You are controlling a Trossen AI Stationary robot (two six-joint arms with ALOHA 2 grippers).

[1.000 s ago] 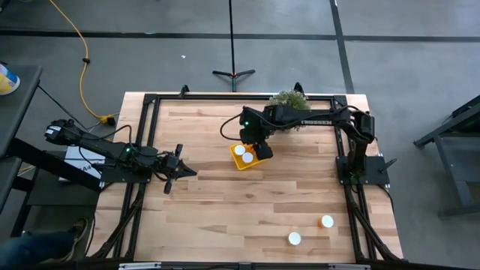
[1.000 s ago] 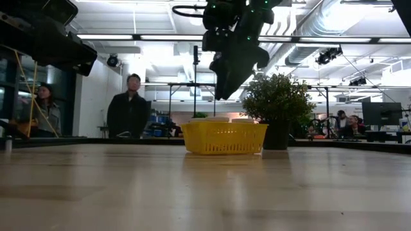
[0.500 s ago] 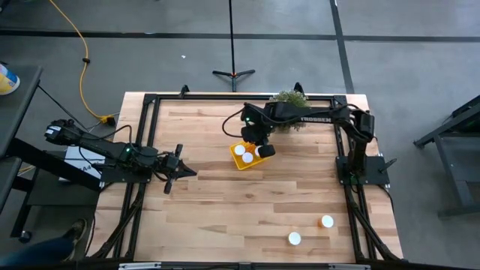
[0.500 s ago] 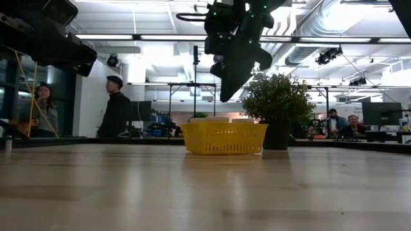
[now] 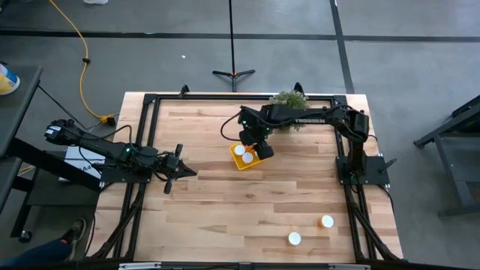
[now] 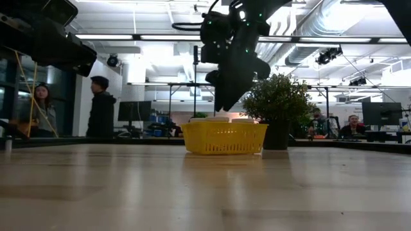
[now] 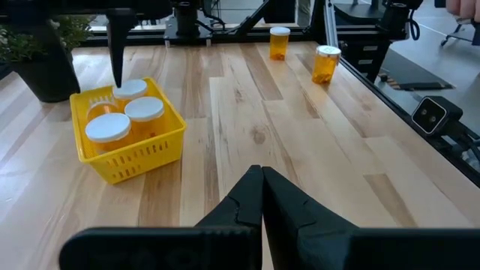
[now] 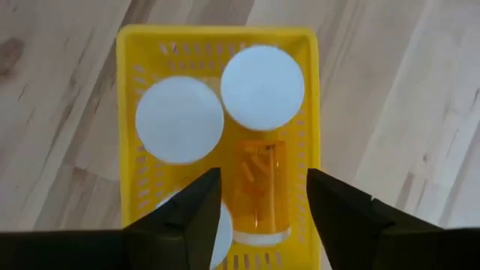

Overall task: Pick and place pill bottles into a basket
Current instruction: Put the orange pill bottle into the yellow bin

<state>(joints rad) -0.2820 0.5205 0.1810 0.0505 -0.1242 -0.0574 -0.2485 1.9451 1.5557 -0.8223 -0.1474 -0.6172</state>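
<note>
Right gripper (image 8: 259,196): we are seeing it hanging directly over the basket (image 5: 241,160), fingers (image 8: 184,214) spread apart and holding nothing; in the low view it (image 6: 225,96) is sitting above the basket rim (image 6: 223,138), not touching it.

Basket: we are finding it on the table (image 5: 247,202) toward the far edge, near the middle, just beside the potted plant (image 6: 277,106).

Basket contents: we are counting four pill bottles in the right wrist view. Three are standing upright with white caps up (image 8: 262,87) (image 8: 179,119), one of them partly hidden by a finger (image 8: 217,229). The fourth is lying on its side (image 8: 262,187), orange body showing, between the spread fingers.

Loose pill bottles: we are seeing two standing upright on the table near the near right corner (image 5: 326,221) (image 5: 294,238), well apart from the basket.

Left gripper (image 7: 261,196): it is waiting well above the table near the left edge (image 5: 176,171), fingers closed together with nothing between them.

Background: we are noting people (image 6: 99,109) standing in the room beyond the table.
</note>
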